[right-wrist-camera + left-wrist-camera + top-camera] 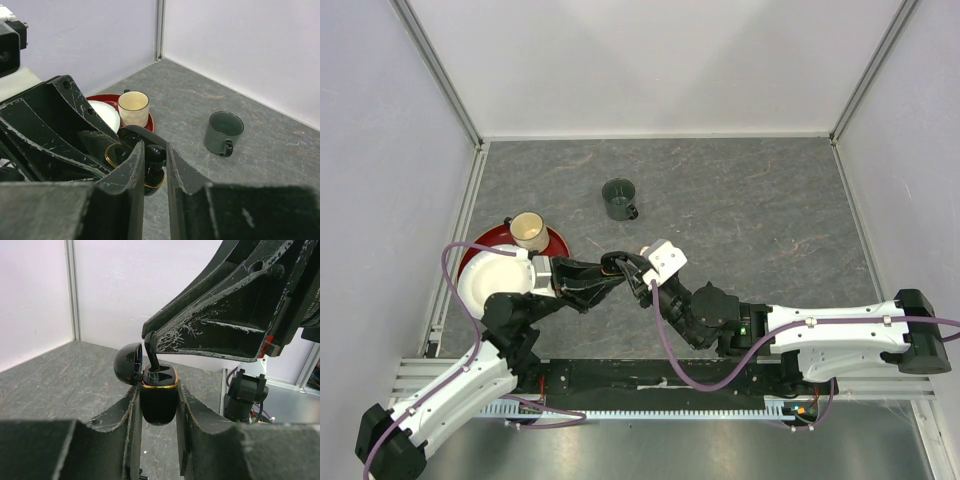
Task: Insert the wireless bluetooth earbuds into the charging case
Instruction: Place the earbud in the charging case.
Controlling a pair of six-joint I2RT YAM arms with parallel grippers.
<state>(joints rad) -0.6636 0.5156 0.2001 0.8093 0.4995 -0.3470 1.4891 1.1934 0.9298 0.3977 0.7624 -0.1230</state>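
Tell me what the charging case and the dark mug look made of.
Charging case: likely hard plastic, glossy black, mirror-like highlights, with a gold metallic-looking rim. Mug: probably glazed ceramic, dark green, soft sheen on its thick rim.

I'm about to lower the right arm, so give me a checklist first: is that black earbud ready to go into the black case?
1. Hold on the glossy black gold-rimmed charging case, upright in left gripper: ok.
2. The domed case lid open, swung aside: ok.
3. Grip on the black stemmed earbud by right gripper: ok.
4. Stem lined up over a case slot: ok.
5. Earbud fully seated: not ok, its head stands above the case.
6. Other slot free: cannot tell.
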